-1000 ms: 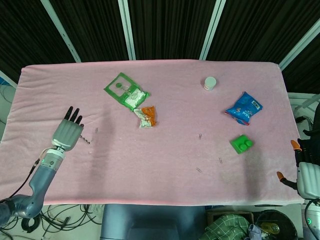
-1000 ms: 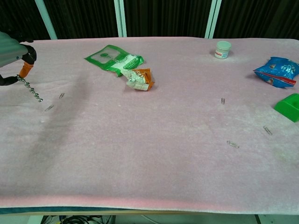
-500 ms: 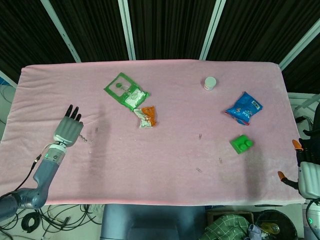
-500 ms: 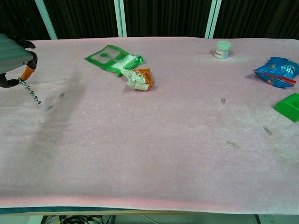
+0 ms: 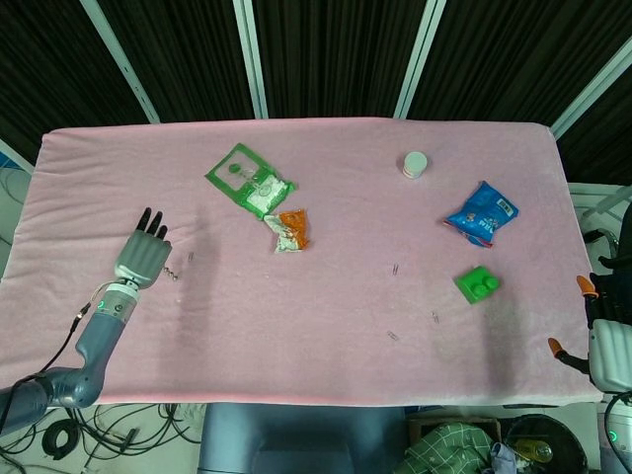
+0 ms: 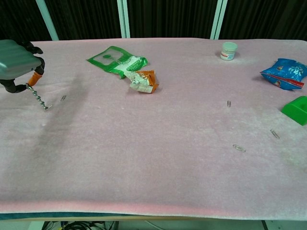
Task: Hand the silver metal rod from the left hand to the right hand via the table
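The silver metal rod [image 6: 39, 97], thin and knobbly like a beaded or threaded stick, slants down from the left hand [image 6: 18, 63], which pinches its upper end between orange-tipped fingers; whether its lower tip touches the table [image 6: 158, 158] at the near-left side cannot be told. The right hand [image 5: 604, 341] hangs off the table's right edge, its fingers apart and holding nothing. A soft, fuzzy pink cloth covers the table.
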